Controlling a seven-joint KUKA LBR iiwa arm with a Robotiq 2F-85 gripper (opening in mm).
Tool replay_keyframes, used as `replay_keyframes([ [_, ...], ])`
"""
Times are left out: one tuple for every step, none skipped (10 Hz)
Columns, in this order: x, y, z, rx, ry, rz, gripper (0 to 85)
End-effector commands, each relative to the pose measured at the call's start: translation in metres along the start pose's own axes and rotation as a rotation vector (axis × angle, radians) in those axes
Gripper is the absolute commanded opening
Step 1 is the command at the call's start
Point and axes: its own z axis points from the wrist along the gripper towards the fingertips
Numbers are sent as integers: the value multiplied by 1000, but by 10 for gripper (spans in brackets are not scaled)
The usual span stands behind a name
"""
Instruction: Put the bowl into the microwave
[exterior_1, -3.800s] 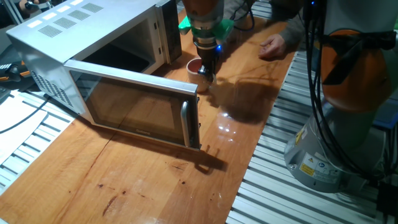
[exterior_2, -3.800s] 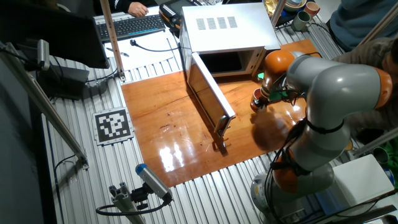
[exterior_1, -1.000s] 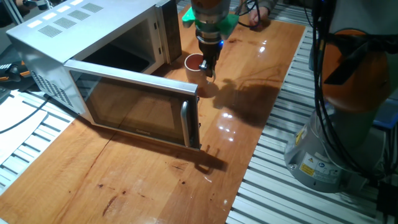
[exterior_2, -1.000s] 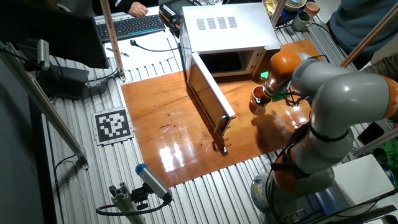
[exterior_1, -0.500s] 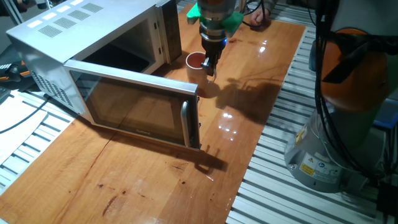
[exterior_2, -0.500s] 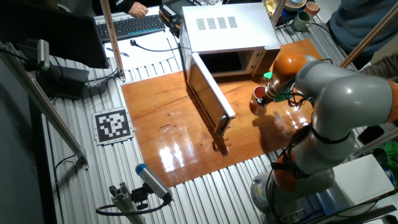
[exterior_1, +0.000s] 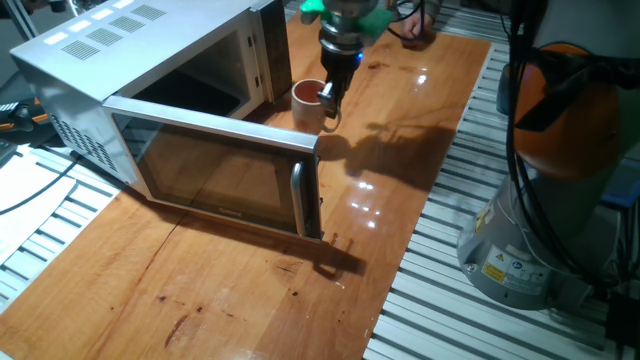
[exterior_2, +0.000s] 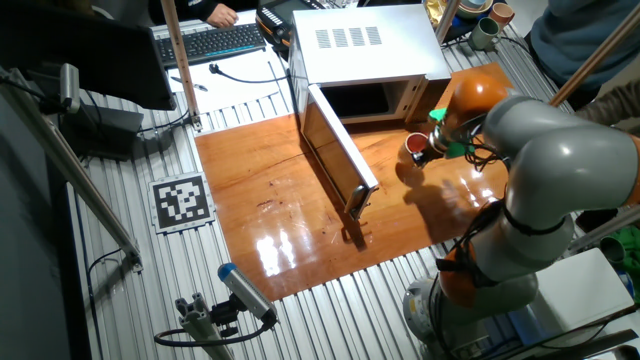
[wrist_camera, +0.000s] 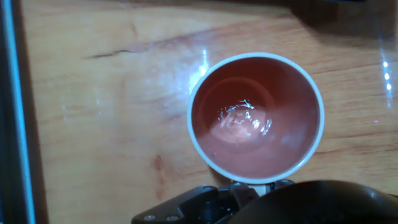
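The bowl (exterior_1: 306, 101) is a small cream-white cup with a reddish-brown inside, and it hangs just in front of the microwave's open cavity. My gripper (exterior_1: 327, 99) is shut on its handle on the side away from the microwave. In the hand view the bowl (wrist_camera: 256, 118) fills the middle, and the gripper (wrist_camera: 252, 185) pinches its handle at the bottom edge. The silver-white microwave (exterior_1: 110, 55) stands at the back left, its dark glass door (exterior_1: 215, 170) swung open across the table. The other fixed view shows the bowl (exterior_2: 416, 147) right of the microwave (exterior_2: 365, 40), with the gripper (exterior_2: 427, 150) on it.
The open door (exterior_2: 338, 155) with its bar handle (exterior_1: 298, 198) juts out over the wooden table (exterior_1: 230, 290). A person's hand (exterior_1: 415, 25) rests at the table's far end. A keyboard (exterior_2: 215, 42), a marker tag (exterior_2: 182, 201) and cups (exterior_2: 485, 30) lie off the table.
The gripper has carried the bowl a little up and toward the microwave's opening over the last second. Earlier the person's hand lay further onto the table.
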Motion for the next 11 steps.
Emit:
replay_keyframes([
  [-3, 2, -1, -1, -3, 4, 0],
  [-10, 5, -5, -3, -6, 6, 0],
  [-16, 8, -9, 3, -1, 10, 0],
  [-20, 11, -13, 23, 0, 13, 0],
  [-25, 13, -15, 38, 1, 19, 0],
  [-30, 15, -17, 39, 7, 22, 0],
  [-37, 15, -16, 45, 10, 18, 0],
  [-44, 15, -13, 36, 13, 12, 0],
  [-50, 16, -11, 17, 17, 11, 0],
  [-52, 21, -12, 19, 15, 25, 0],
  [-53, 26, -13, 18, 20, 31, 0],
])
